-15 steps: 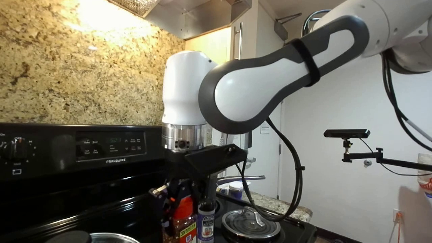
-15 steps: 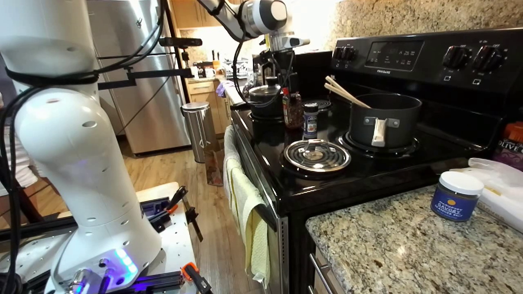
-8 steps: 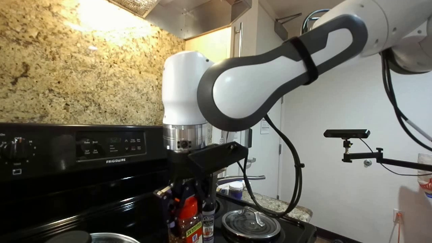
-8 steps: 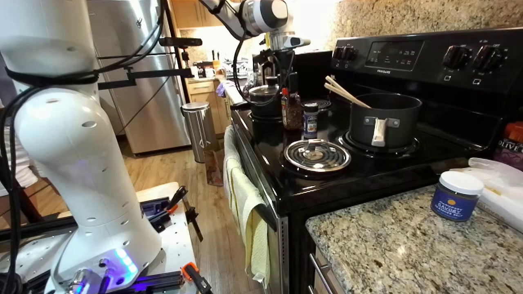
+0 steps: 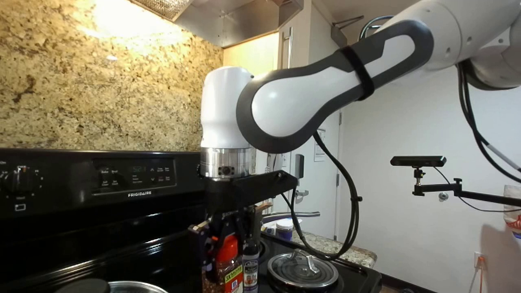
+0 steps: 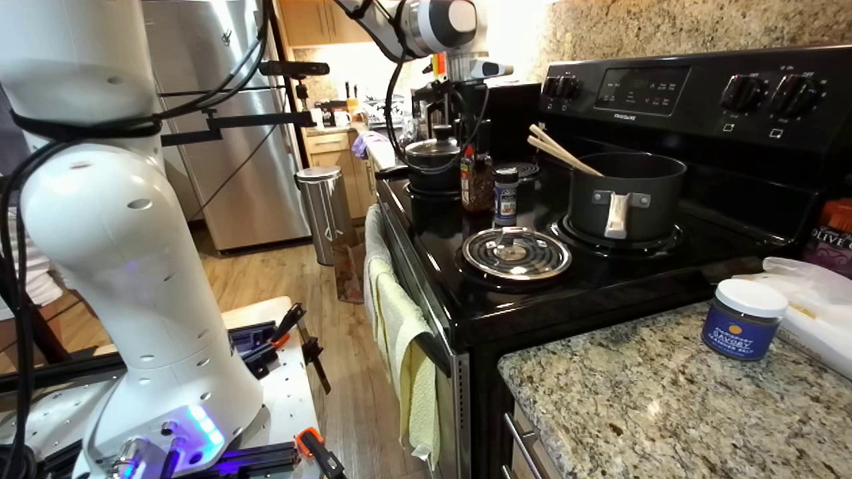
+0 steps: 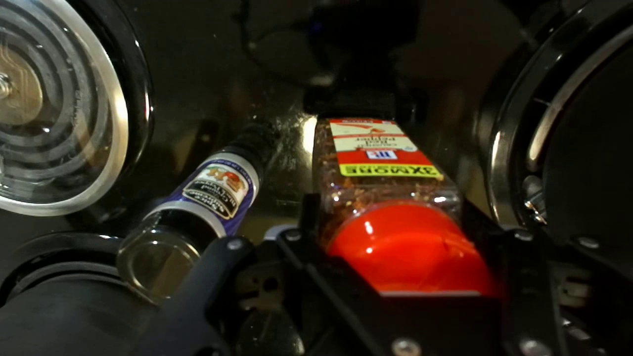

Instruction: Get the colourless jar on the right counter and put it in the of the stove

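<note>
There are 1 stove, 4 knobs, 2 pots, 2 wooden sticks, 1 loose glass lid, 1 red-lidded jar, 1 spice bottle, 1 white-lidded jar, 1 trash bin and 1 fridge. 1 robot arm and 1 gripper make up the robot.

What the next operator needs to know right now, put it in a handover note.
Gripper: around the upper part of the jar; can't tell whether it is clamped.
Jar: at the stove, beside the purple-labelled bottle; whether its base touches the stove top is unclear.
Done: jar is at the stove.
Left, probably: confirm the base is down, open the gripper, back out without nudging the bottle.
</note>
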### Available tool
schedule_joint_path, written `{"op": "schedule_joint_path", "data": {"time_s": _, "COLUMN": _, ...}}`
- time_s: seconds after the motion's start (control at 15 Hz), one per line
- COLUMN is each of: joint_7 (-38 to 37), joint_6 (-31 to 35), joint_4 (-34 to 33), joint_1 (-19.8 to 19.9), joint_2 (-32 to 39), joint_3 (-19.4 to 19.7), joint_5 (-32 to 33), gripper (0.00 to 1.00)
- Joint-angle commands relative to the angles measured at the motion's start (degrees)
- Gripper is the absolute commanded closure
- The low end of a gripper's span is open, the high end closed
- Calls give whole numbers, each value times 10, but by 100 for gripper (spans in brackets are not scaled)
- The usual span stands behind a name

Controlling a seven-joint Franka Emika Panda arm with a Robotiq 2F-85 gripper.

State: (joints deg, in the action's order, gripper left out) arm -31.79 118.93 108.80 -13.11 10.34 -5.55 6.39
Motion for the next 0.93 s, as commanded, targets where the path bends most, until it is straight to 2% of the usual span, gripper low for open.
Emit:
{"op": "schedule_joint_path", "data": {"time_s": 0.0, "joint_7": 19, "joint_6": 23, "joint_4": 14, "joint_1": 10, "joint_2": 15, "joint_3": -4, "joint_5": -20, "gripper": 24}}
{"op": "schedule_joint_path", "data": {"time_s": 0.07, "joint_7": 14, "joint_6": 25, "joint_4": 15, "joint_1": 9, "joint_2": 14, "joint_3": -4, "joint_5": -19, "gripper": 9}}
{"op": "schedule_joint_path", "data": {"time_s": 0.2, "joint_7": 7, "joint_6": 34, "joint_4": 21, "joint_1": 8, "joint_2": 16, "joint_3": -3, "joint_5": -17, "gripper": 2}}
{"op": "schedule_joint_path", "data": {"time_s": 0.87, "joint_7": -21, "joint_6": 27, "joint_4": 15, "joint_1": 0, "joint_2": -4, "joint_3": 0, "joint_5": 2, "gripper": 0}}
